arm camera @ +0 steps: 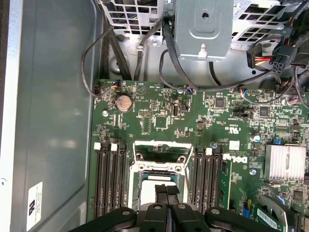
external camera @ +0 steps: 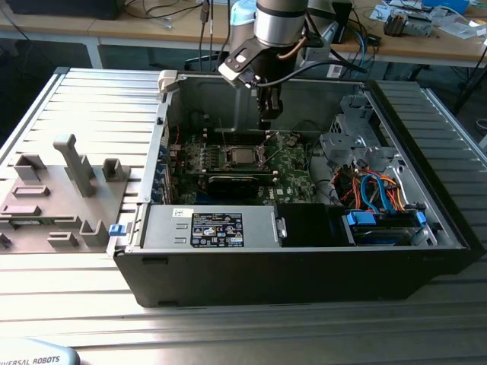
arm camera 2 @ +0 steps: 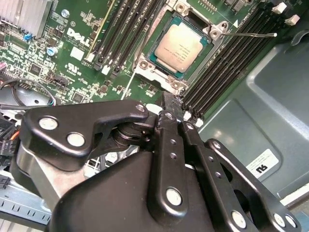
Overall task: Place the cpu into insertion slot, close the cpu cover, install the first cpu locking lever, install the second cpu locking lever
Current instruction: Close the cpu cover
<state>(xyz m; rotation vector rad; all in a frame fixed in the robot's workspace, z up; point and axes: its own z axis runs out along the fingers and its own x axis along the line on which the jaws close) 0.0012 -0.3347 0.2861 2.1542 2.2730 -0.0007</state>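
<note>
At the centre of the exterior view, the cpu [external camera: 242, 157] lies in the insertion slot [arm camera 2: 145, 65]. The empty gripper [external camera: 268, 114], pressed together, hovers above. The cpu cover [arm camera: 161, 166] seems unclosed, and a locking lever [arm camera 2: 251, 35] is not yet latched.

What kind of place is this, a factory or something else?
Probably a robotics or electronics lab: an opened computer case sits on a ribbed metal table, a robot arm reaches into it, and wooden workbenches behind carry cables and loose parts.
</note>
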